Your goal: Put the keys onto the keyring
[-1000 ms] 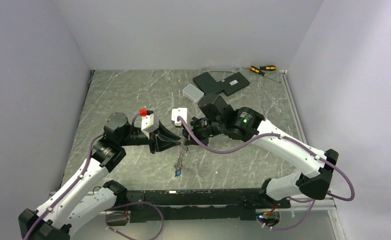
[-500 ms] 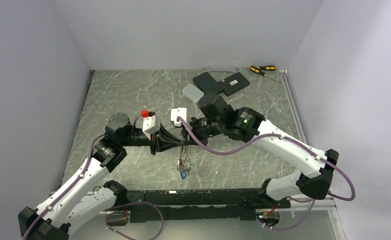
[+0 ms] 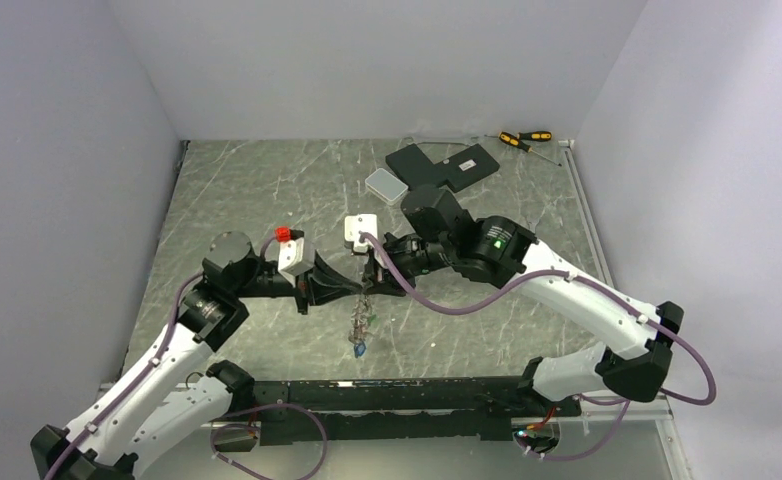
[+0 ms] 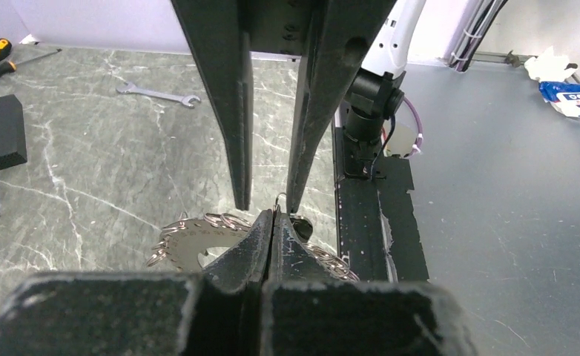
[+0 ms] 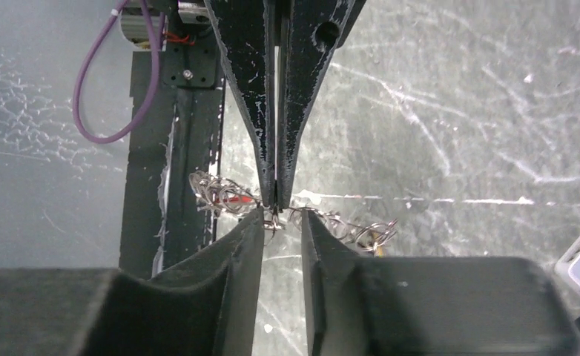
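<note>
Closure is the main change. A second ago the left gripper (image 4: 274, 216) stood spread in a V and the right gripper (image 5: 281, 222) was pinched tight. Now the left fingers are pressed flat together and the right ones have parted to a narrow slot. The left arm has also drawn back a little toward its own side, while the hanging bunch sits in much the same spot.

Below lies a grey-green marbled table (image 3: 257, 190), closed in by plain pale walls (image 3: 367, 70) on three sides. Black blocks (image 3: 445, 165), a small white box (image 3: 385, 183) and two yellow-handled screwdrivers (image 3: 524, 138) rest along the far edge. A silver wrench (image 4: 158, 93) lies flat on the stone, well apart from both arms. A black rail (image 3: 397, 395) runs along the near edge.

The two grippers meet tip to tip above the middle of the table. The keyring (image 4: 190, 246), a flat silver disc fringed with small wire loops, is nipped at its rim by the closed left tips. It hangs clear of the surface, and the right gripper's slightly parted fingers straddle that same rim from the opposite side. The keys (image 3: 359, 349) dangle beneath, a blue one lowest.
</note>
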